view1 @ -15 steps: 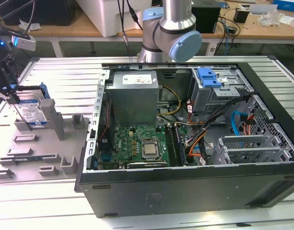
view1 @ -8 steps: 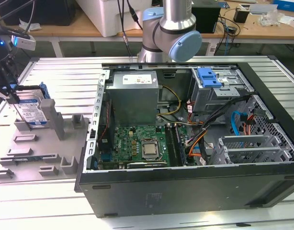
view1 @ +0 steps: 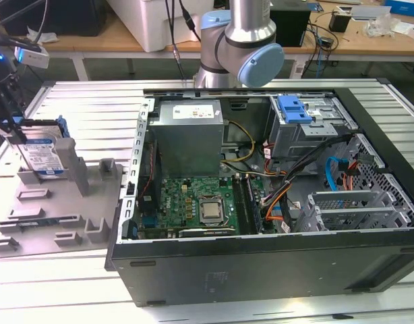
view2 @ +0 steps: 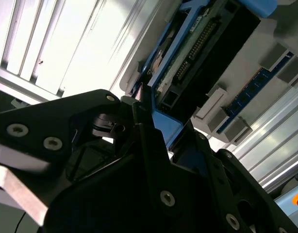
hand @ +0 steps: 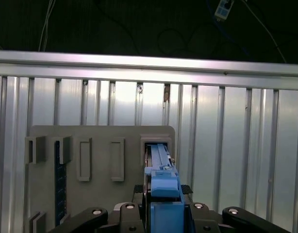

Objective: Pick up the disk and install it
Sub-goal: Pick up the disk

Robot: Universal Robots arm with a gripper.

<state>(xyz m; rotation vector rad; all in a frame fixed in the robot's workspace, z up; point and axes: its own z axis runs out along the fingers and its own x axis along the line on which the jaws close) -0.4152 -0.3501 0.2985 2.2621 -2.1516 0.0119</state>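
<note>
A black two-fingered gripper (view1: 13, 129) is closed on the blue plastic carrier frame of a flat, silver rectangular disk (view1: 40, 154) with a white-and-blue label. The disk stands upright on edge in a slot of a grey plastic holder block (view1: 92, 196), at the exterior view's left, on a ribbed aluminium table (view1: 79, 108). In the first wrist view, the blue frame (hand: 162, 187) sits squeezed between the dark fingers (hand: 137, 193). An open black computer case (view1: 261, 270) lies beside the holder, with a grey metal drive cage (view1: 321, 125) inside it.
</note>
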